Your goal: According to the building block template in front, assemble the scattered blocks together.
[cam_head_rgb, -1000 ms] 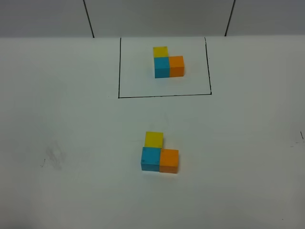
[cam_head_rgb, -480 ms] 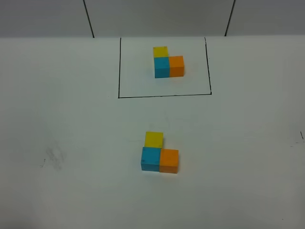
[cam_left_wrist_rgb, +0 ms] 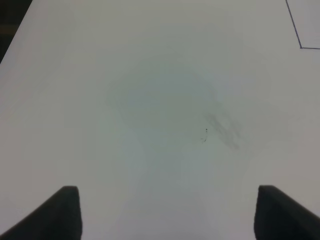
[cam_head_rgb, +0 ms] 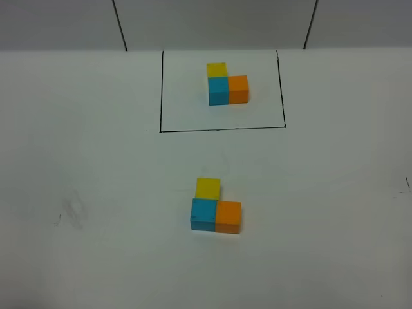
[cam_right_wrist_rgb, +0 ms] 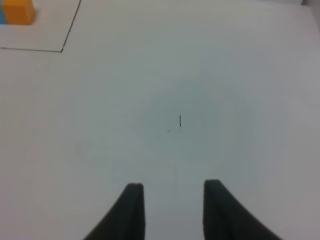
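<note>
The left gripper (cam_left_wrist_rgb: 167,212) hangs over bare white tabletop (cam_left_wrist_rgb: 160,100) with its two dark fingers spread wide and nothing between them. Only a faint grey scuff (cam_left_wrist_rgb: 225,131) lies ahead of it, and a corner of the thin black drawn line shows off toward its two o'clock. The right gripper (cam_right_wrist_rgb: 174,212) also hangs over bare table; its fingers stand close together with a narrow gap, pinching nothing. Toward its eleven o'clock sits a corner of the black line and the template's orange cube (cam_right_wrist_rgb: 17,11).

Neither gripper shows in the high view, so which arm is nearer cannot be told for sure. There, the building block template (cam_head_rgb: 226,84), a small L of yellow, sky-blue and orange cubes inside the black rectangle, sits at twelve o'clock on the table. The scattered blocks (cam_head_rgb: 215,206) lie near the table's centre, at six o'clock from the template and well apart from it. They already touch in an L: yellow cube (cam_head_rgb: 208,187) at twelve o'clock of the sky-blue cube (cam_head_rgb: 203,214), orange cube (cam_head_rgb: 228,217) at its three o'clock. That matches the template, so the assembly looks finished and no further grasp seems called for.
</note>
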`<state>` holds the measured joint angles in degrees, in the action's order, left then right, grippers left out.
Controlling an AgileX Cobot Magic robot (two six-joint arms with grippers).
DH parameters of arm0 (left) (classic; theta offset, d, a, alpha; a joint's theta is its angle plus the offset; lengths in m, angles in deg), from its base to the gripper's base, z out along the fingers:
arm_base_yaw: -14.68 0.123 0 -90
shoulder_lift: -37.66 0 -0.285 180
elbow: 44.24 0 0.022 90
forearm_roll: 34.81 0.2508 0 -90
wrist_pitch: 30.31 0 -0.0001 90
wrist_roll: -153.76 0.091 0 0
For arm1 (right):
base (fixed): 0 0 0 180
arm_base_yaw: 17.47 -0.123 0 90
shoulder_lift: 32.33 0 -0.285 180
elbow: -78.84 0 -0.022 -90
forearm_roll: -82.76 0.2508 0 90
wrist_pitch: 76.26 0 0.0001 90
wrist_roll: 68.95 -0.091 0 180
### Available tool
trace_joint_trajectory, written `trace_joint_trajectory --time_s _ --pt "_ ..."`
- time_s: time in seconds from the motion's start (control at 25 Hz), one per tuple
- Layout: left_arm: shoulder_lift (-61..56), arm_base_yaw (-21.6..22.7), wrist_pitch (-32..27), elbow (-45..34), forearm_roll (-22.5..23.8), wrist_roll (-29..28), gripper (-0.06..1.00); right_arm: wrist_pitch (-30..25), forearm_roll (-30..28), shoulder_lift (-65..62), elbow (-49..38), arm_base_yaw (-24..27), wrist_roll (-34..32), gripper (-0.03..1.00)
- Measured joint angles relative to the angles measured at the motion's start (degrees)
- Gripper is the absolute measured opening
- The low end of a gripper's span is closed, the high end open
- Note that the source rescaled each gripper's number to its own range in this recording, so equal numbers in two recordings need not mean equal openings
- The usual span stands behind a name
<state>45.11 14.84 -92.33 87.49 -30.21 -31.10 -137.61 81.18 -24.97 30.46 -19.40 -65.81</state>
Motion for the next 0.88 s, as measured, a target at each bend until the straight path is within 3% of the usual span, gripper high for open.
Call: trace_joint_trajectory --time_s 0.88 --pt "0.0 0.0 0.0 0.0 0.0 0.0 0.60 0.0 0.0 0.0 0.0 1.6 0.0 0.00"
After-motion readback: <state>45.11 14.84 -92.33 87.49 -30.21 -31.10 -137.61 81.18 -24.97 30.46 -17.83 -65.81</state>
